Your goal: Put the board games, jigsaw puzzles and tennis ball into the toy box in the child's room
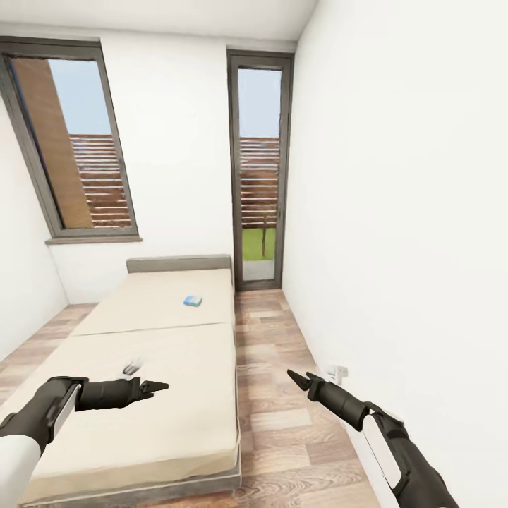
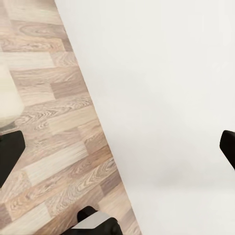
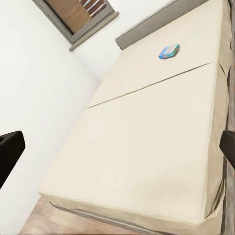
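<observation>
A small, mostly blue board game point(image 1: 192, 300) lies flat on the far half of the bed point(image 1: 162, 395), near the headboard; it also appears as the blue board game point(image 3: 169, 51) on the beige mattress point(image 3: 147, 147). My left gripper point(image 1: 159, 386) hovers open over the near half of the mattress, holding nothing. My right gripper point(image 1: 296, 377) hangs open over the wood floor beside the bed, also holding nothing. In the wrist views the left gripper point(image 2: 117, 149) and the right gripper point(image 3: 117, 152) each have their fingers spread wide. The table and toy box are out of view.
A strip of wood-plank floor point(image 1: 282, 395) runs between the bed and the white right wall point(image 1: 395, 247). A tall glass door point(image 1: 259, 176) and a window point(image 1: 77, 148) are at the far end.
</observation>
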Controlling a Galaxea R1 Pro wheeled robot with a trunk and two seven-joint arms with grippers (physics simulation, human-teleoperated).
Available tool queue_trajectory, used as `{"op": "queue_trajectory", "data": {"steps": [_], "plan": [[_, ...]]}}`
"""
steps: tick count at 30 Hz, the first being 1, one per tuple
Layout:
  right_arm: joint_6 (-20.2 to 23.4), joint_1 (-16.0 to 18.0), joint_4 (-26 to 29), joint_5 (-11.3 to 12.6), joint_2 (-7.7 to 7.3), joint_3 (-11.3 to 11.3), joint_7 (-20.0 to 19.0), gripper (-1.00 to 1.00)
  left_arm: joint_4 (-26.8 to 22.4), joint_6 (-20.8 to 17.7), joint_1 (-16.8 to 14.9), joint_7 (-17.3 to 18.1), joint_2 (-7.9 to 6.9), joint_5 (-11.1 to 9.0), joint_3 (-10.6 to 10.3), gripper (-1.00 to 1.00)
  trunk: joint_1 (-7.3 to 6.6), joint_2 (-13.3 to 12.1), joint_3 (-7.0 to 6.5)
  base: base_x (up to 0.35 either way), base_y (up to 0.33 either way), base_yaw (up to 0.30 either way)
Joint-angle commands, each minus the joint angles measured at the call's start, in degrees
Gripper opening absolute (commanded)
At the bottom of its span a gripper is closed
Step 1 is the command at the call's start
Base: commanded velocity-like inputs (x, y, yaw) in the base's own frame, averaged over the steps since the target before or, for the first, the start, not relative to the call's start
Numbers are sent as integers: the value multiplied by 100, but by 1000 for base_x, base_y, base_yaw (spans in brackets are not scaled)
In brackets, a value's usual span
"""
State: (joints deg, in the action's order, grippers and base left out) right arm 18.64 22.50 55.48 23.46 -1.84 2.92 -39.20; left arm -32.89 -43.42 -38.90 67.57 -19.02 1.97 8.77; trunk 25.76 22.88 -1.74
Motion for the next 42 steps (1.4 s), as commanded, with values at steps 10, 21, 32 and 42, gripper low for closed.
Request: {"op": "queue_trajectory", "data": {"steps": [10, 21, 32, 42], "plan": [[53, 0, 0, 53, -1, 7, -9, 100, 1, -53, -4, 25, 4, 23, 13, 100, 2, 4, -35, 0, 0, 267], [68, 0, 13, 53, -7, 2, -7, 100, 1, -53, -4, 20, 4, 23, 16, 100, 2, 4, -65, 87, -50, 211], [114, -4, -1, 61, -1, -2, 332, 100, 1, -53, -4, 20, 4, 23, 16, 100, 2, 4, -67, 229, -121, 14], [94, -9, -1, 70, -6, -2, 420, 100, 1, -53, -4, 20, 4, 23, 18, 100, 2, 4, -41, 142, -145, 121]]}}
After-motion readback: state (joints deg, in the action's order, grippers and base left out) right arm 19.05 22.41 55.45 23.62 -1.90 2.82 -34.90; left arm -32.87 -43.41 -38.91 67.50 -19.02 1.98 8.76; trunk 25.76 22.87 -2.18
